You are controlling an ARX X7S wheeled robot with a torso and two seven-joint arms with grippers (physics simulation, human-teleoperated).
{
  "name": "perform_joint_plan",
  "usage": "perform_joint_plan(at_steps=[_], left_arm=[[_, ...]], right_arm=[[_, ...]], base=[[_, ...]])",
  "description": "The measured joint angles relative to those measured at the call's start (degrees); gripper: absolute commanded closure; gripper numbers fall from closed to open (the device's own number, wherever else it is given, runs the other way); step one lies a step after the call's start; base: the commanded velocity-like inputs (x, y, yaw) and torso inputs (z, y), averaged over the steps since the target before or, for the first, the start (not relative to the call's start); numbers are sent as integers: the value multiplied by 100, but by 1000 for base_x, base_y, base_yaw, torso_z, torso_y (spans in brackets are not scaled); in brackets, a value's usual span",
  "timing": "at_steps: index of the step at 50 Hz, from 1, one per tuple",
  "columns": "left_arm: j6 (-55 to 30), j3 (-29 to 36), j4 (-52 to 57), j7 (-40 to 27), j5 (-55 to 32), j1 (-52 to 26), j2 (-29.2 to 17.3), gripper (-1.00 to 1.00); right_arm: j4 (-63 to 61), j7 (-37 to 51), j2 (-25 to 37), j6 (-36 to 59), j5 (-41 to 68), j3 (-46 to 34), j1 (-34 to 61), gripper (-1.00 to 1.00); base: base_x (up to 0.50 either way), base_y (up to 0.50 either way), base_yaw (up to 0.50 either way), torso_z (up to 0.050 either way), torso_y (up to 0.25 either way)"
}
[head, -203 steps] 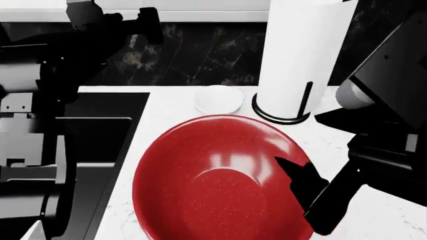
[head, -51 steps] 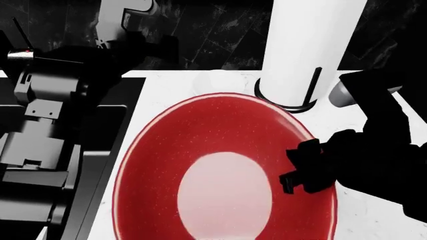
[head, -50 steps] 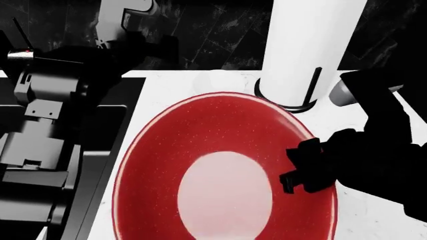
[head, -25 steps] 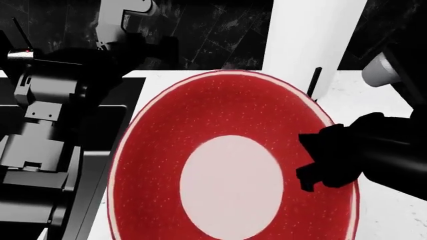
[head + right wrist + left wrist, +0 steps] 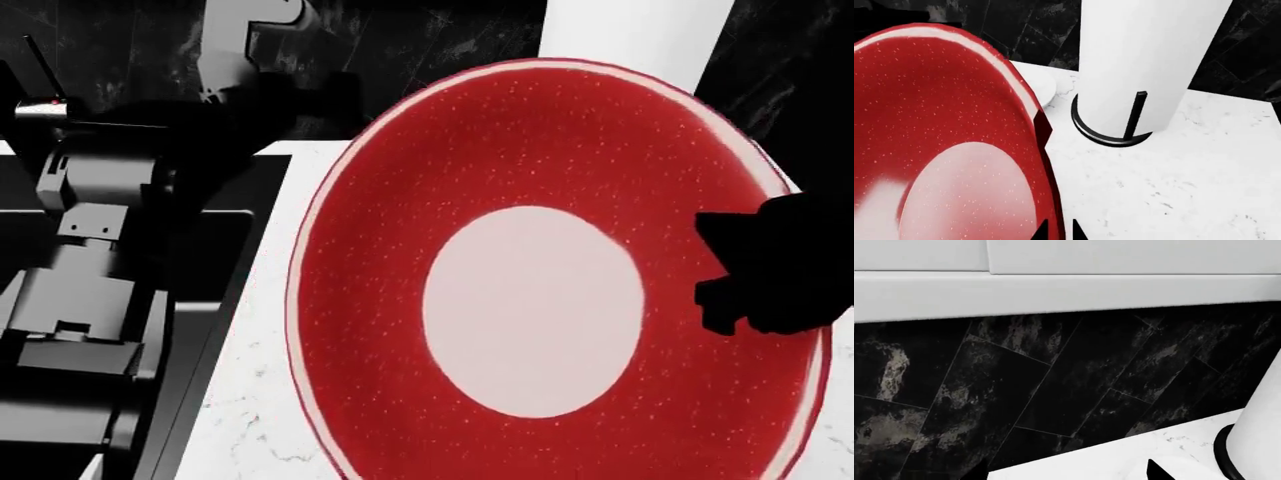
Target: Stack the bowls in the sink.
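The large speckled red bowl [image 5: 534, 310] hangs tilted above the counter, its pale base facing the head camera. My right gripper [image 5: 714, 275] is shut on its right rim. In the right wrist view the two fingertips pinch the thin rim of the red bowl [image 5: 941, 130], one on each side, at my right gripper [image 5: 1059, 232]. A sliver of the small white bowl [image 5: 1044, 87] shows behind the red rim on the counter; the head view hides it. The black sink [image 5: 247, 250] lies at the left under my left arm [image 5: 120, 180]. My left gripper [image 5: 1067, 475] is open and holds nothing.
A tall white paper towel roll [image 5: 1147, 55] stands in a black ring holder close behind the red bowl, its top [image 5: 634, 30] showing over the rim. White marble counter [image 5: 1174, 175] spreads beside it. Black tiled backsplash [image 5: 1054, 380] rises behind.
The red bowl has risen and moved right in my right gripper, tilting more toward the head camera. It now covers the towel holder's base. The left arm has barely moved.
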Motion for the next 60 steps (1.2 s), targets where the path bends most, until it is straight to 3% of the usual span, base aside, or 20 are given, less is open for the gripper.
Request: perform_joint_plan(at_steps=[14, 38, 46, 60], left_arm=[[-230, -309, -766, -87, -303, -329, 326, -100], [542, -643, -2968, -459, -174, -1130, 991, -100], [525, -249, -3140, -587, -285, -1163, 1098, -100], [486, 1126, -3152, -861, -1157, -1105, 1164, -100]], right_arm=[[-62, 68, 710, 232, 290, 198, 244, 100], [-53, -61, 1778, 404, 83, 463, 208, 100], [41, 59, 1872, 495, 103, 548, 210, 100], [97, 130, 1929, 576, 107, 644, 184, 100]], base=[[0, 0, 0, 0, 0], [0, 0, 0, 0, 0], [0, 0, 0, 0, 0], [0, 0, 0, 0, 0]])
